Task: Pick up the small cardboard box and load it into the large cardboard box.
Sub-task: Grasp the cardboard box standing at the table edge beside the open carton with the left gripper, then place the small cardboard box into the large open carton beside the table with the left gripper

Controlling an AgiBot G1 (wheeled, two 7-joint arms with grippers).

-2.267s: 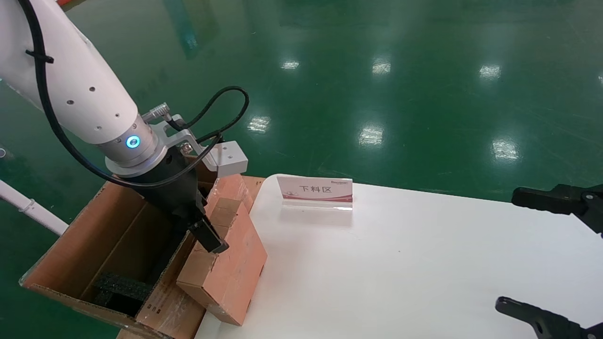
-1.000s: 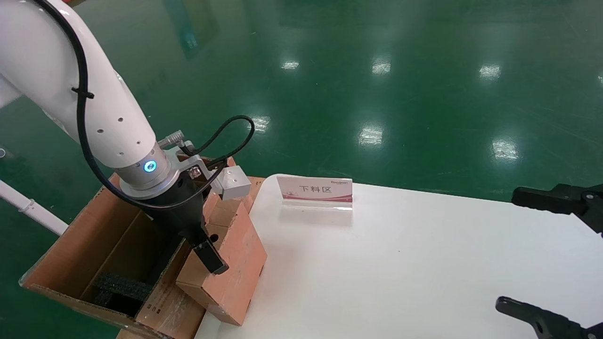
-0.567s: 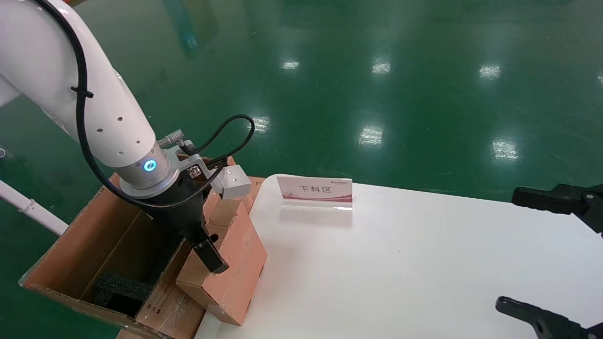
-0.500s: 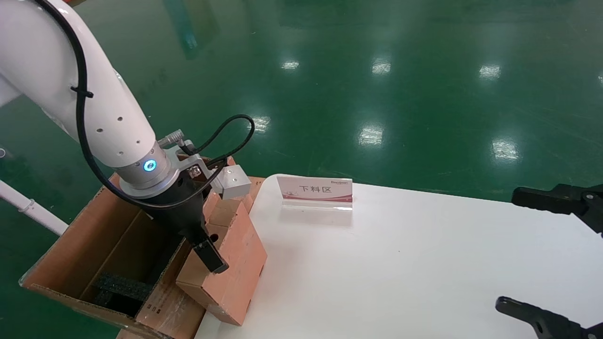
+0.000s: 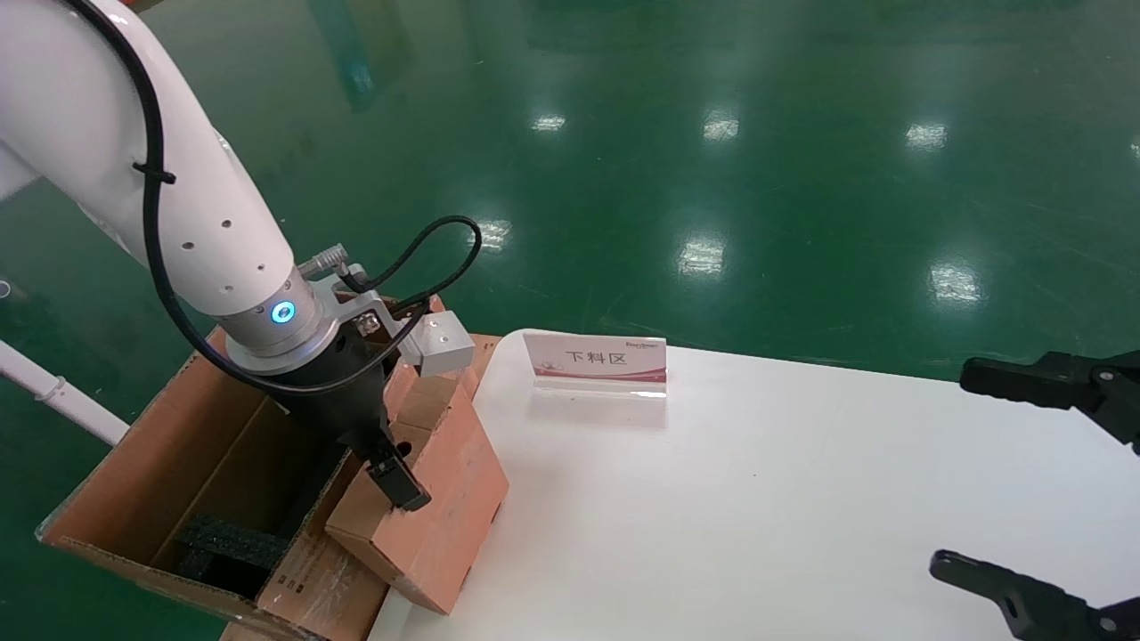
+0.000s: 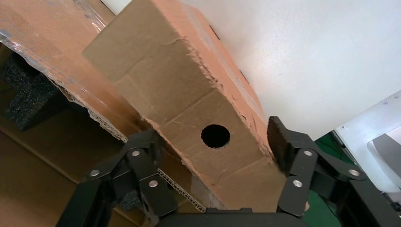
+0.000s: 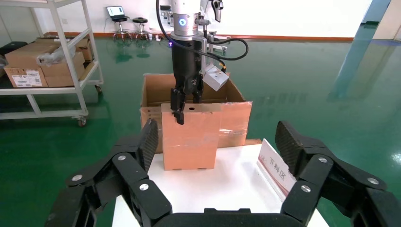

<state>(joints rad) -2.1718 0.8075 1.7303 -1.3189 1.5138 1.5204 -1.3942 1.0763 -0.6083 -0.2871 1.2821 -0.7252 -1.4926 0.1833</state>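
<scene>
The left pincer [image 5: 385, 463] grips the small cardboard box [image 5: 427, 499] across its top end, one finger [image 6: 281, 142] on each side of a face with a round hole. The carton stands upright at the edge of the white table [image 5: 757, 499], close to the taped wall of the large cardboard box [image 5: 178, 481]. That long carton stands open just beside the table, off its edge, with black foam [image 5: 223, 543] at its bottom. A red-and-white sign [image 5: 595, 361] stands on the table, apart from the small cardboard box, on the side away from the open carton. The right pincer [image 5: 1051, 481] hangs wide open over the table's opposite end, holding nothing.
</scene>
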